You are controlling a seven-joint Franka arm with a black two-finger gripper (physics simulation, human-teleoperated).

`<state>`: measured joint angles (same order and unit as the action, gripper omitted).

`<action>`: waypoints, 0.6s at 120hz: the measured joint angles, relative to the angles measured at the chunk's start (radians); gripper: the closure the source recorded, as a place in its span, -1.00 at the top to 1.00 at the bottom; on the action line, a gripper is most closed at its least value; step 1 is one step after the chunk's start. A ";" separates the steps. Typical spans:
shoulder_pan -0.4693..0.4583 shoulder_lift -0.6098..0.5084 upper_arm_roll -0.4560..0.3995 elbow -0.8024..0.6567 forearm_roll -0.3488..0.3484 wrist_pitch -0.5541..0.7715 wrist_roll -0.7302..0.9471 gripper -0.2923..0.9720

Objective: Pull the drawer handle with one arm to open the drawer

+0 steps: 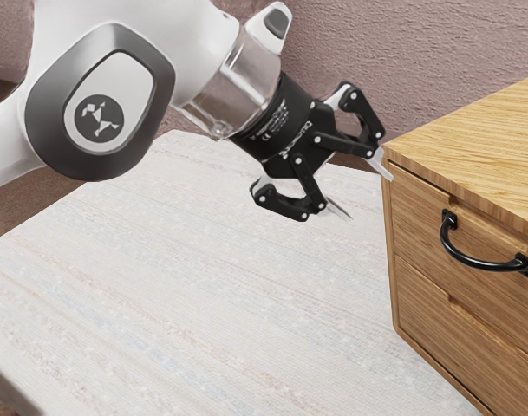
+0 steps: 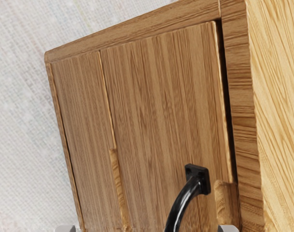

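Note:
A wooden cabinet (image 1: pixel 480 147) stands at the exterior view's right, with two drawer fronts. The upper drawer (image 1: pixel 420 208) carries a black curved handle (image 1: pixel 480 251) and sits flush with the cabinet face. My black gripper (image 1: pixel 361 184) hangs open in the air just left of the cabinet's top corner, fingers spread and pointing toward the cabinet, touching nothing. In the wrist view the drawer front (image 2: pixel 161 121) faces the hand, and one end of the black handle (image 2: pixel 188 193) shows close below it.
The cabinet stands on a pale woven-textured table (image 1: pixel 177 277) that stretches to the exterior view's left and front. A lower drawer (image 1: pixel 472 347) without a visible handle lies beneath the upper one. A brownish wall runs behind.

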<state>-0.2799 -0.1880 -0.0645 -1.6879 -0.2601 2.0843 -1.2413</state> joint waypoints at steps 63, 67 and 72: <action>-0.023 0.085 -0.042 -0.027 -0.059 0.141 0.007 -0.05; -0.024 0.087 -0.045 -0.027 -0.062 0.145 0.007 -0.05; -0.025 0.091 -0.049 -0.028 -0.065 0.150 0.008 -0.06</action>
<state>-0.3046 -0.0974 -0.1131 -1.7159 -0.3252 2.2340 -1.2336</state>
